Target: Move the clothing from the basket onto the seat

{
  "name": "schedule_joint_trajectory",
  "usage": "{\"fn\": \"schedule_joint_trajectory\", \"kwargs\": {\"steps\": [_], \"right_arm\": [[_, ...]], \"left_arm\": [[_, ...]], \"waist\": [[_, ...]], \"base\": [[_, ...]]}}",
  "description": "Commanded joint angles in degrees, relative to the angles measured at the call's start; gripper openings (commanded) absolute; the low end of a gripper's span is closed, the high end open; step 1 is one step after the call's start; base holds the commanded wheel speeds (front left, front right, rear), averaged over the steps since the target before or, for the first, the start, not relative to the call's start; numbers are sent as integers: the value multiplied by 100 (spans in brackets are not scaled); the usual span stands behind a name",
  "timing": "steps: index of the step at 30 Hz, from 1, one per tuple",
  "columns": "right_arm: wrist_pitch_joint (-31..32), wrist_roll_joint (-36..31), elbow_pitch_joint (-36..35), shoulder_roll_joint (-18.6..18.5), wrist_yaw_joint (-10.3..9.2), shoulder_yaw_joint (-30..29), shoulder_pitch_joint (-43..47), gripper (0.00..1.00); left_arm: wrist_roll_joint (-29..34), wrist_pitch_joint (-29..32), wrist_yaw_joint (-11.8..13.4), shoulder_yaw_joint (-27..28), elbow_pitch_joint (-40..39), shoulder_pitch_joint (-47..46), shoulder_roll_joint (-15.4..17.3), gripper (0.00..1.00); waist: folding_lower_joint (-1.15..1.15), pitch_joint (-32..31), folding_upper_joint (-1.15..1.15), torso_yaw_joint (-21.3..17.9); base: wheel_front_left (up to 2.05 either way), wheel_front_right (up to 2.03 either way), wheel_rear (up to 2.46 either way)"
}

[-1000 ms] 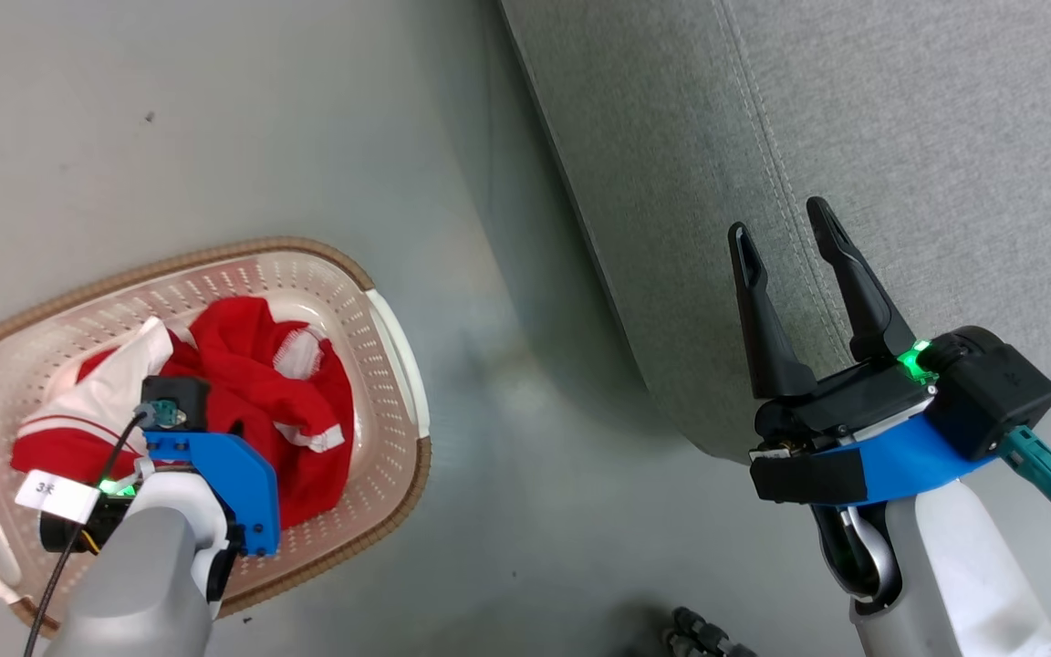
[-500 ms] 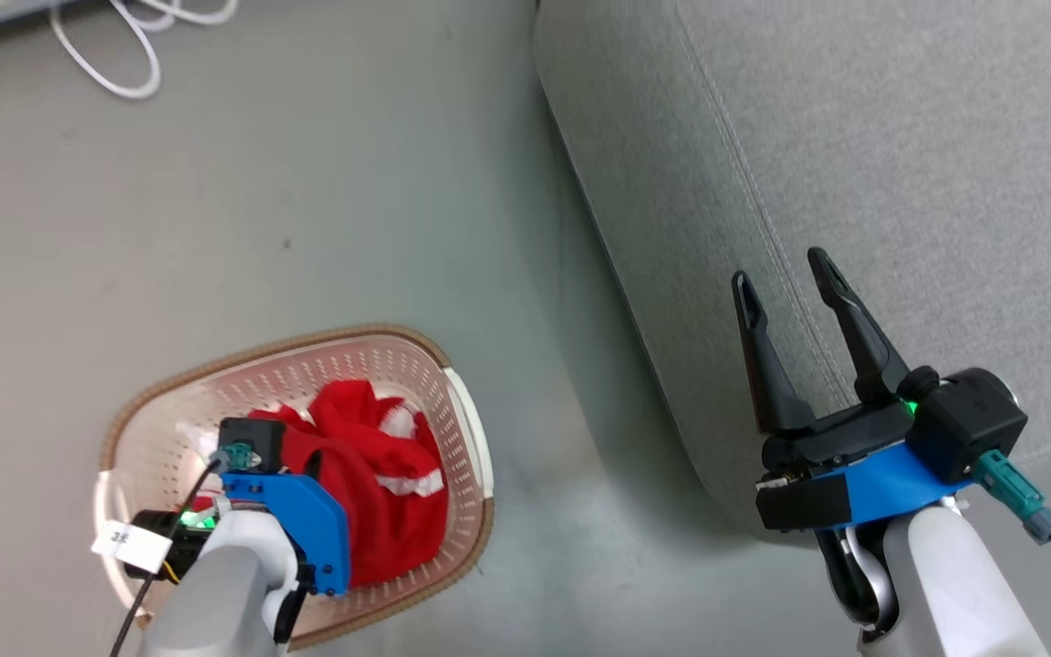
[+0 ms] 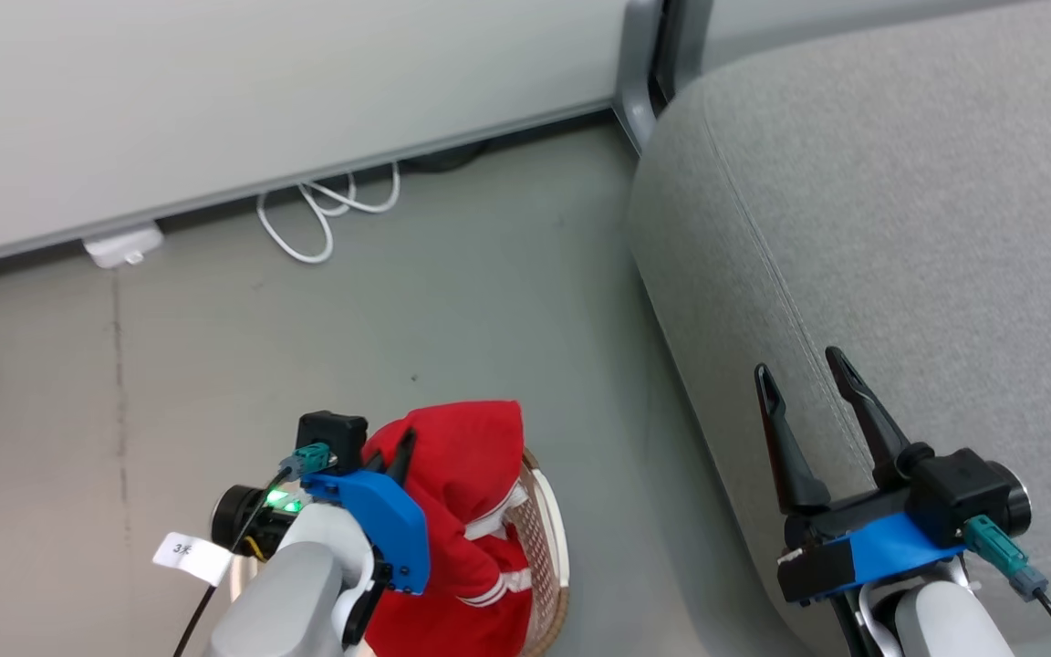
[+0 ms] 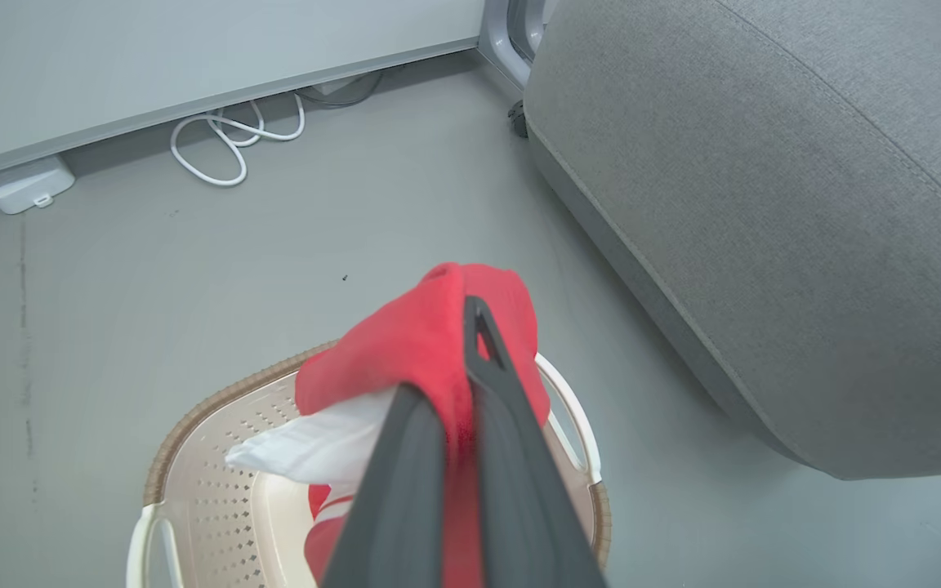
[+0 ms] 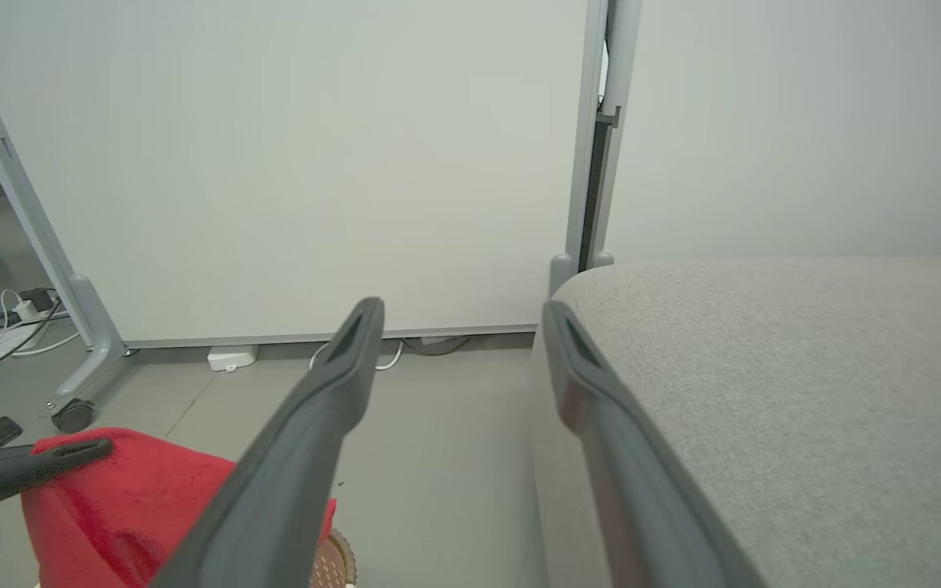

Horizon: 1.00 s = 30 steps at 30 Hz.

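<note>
The left gripper (image 4: pixel 442 347) hangs over the basket (image 4: pixel 185 433), its jaws clenched on the red clothing (image 3: pixel 466 456), which is raised above the basket's rim, lower folds drooping inside; the right gripper (image 3: pixel 799 360), right of the basket over the edge of the seat (image 3: pixel 900 228), has its jaws released and empty. The seat stands just right of the basket.

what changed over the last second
The left hand, shut on the red garment, lifted it up from the basket; its lower end trails into the basket. The camera also tilted up, bringing the wall and white cable into view. The right hand stayed open over the edge of the sofa.
</note>
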Motion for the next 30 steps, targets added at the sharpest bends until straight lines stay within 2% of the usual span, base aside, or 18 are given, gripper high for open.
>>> {"fn": "schedule_joint_trajectory", "kwargs": {"steps": [1,11,20,30], "right_arm": [[-17,-54,20,-16,3,-12,113,100],[-16,-83,153,-16,3,63,351,100],[13,-144,276,-16,3,273,489,100],[135,-132,235,-16,3,530,541,100]], "left_arm": [[-29,-55,-12,-68,-121,24,-11,0],[-230,-78,-13,-648,-1044,-199,-19,0],[-445,100,-13,-1102,-1682,-598,-63,0],[-618,205,-7,-1439,-1985,-1042,-127,0]], "waist": [[2,-348,0,274],[2,-804,0,543],[2,-1112,0,629],[2,-1247,0,633]], "base": [[0,0,0],[0,0,0],[0,0,0],[0,0,0]]}}
